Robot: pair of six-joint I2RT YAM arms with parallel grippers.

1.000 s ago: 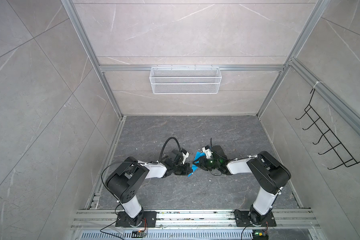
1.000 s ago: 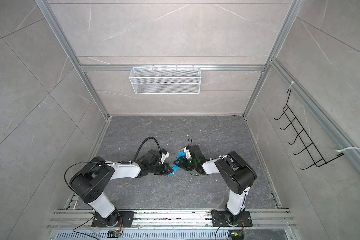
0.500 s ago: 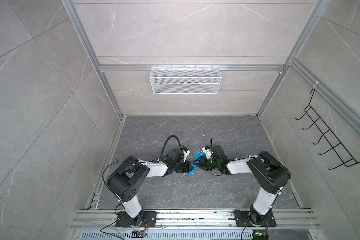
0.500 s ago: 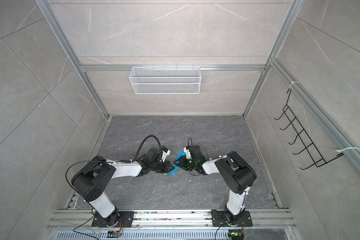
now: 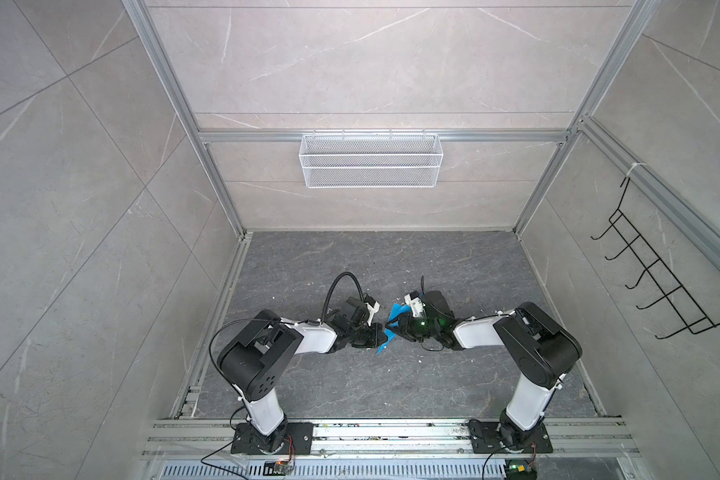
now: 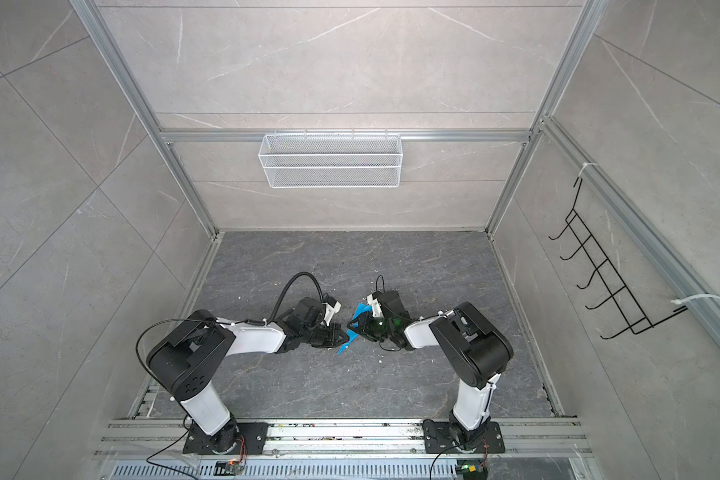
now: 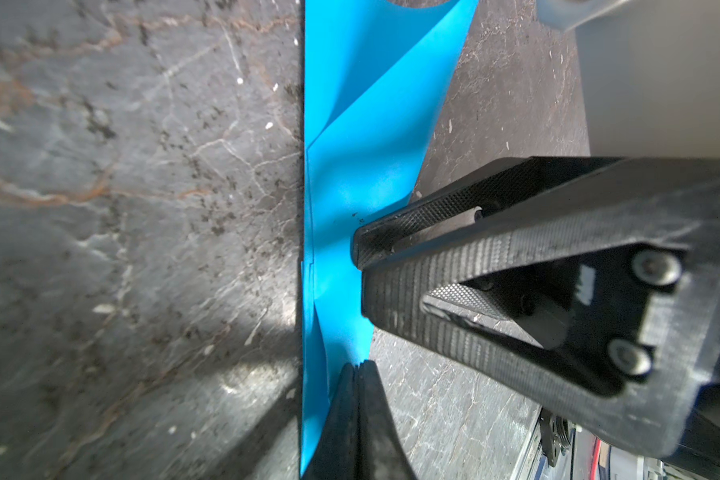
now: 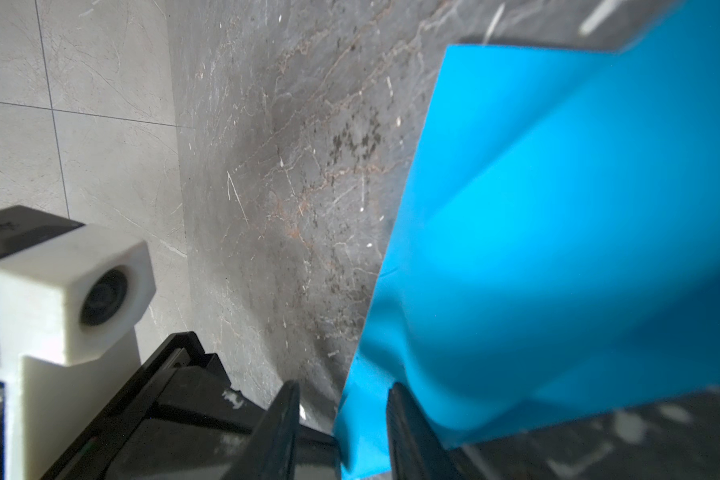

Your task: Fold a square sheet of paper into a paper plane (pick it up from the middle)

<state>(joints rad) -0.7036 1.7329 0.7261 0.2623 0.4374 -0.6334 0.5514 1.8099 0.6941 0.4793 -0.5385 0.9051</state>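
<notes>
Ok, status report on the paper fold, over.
Left gripper shut on paper edge. Right gripper open, jaws straddling it. Paper partly folded. Nothing in the way.

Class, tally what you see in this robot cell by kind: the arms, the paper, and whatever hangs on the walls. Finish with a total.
Robot arms: 2, the left arm and the right arm
Blue paper: 1
White wire basket: 1
Black hook rack: 1
Total: 5
</notes>
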